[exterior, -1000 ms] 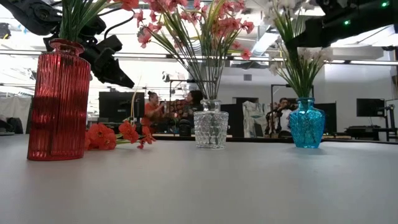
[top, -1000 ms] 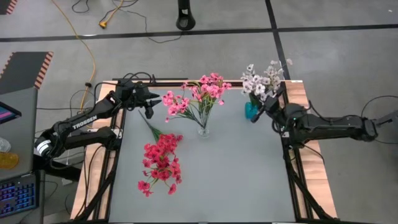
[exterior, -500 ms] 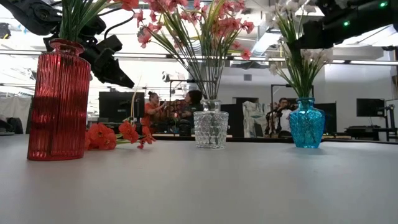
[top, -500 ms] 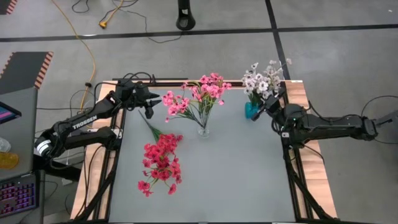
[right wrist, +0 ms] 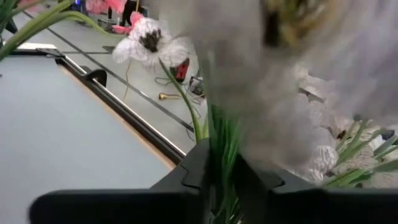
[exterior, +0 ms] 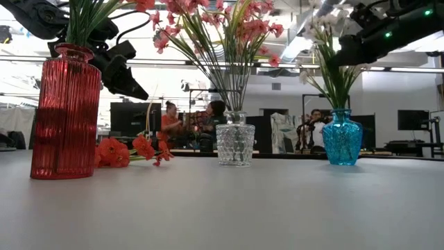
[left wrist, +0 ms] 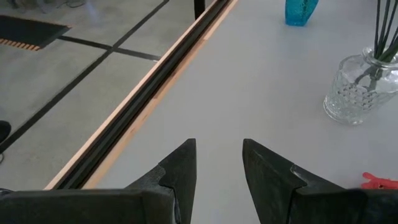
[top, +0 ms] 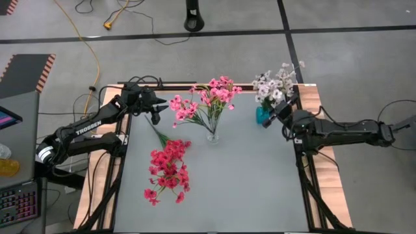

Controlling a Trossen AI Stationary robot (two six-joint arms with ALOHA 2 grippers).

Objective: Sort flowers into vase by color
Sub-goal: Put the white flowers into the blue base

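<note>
White flowers (top: 276, 83) stand with their stems in a blue vase (top: 262, 116) at the table's far right. My right gripper (top: 281, 110) is shut on their green stems just above the vase. Pink flowers (top: 207, 97) stand in a clear glass vase (exterior: 235, 142) at the far middle. Red flowers (top: 168, 170) stand in a red ribbed vase (exterior: 65, 114) at the near left. One red sprig (exterior: 130, 151) lies flat on the table behind it. My left gripper (top: 155, 112) hangs open and empty at the far left, above that sprig's stem end. My right gripper pinches the white flowers' green stems (right wrist: 219, 149) between its two fingers, partway up between the vase mouth and the blossoms. The fingers come from the table's right side and lie across the stems. The stems stand upright with their lower ends in the blue vase (exterior: 342, 137).
The table's far edge has a black rail and a wooden strip (left wrist: 155, 87). The grey tabletop (top: 247, 182) stretches from the vases to the near edge. People show in the room beyond the table (exterior: 187, 121).
My right gripper has shifted slightly and tipped while shut on the white stems. The white blossoms have swayed a little above the blue vase. My left arm has kept still.
</note>
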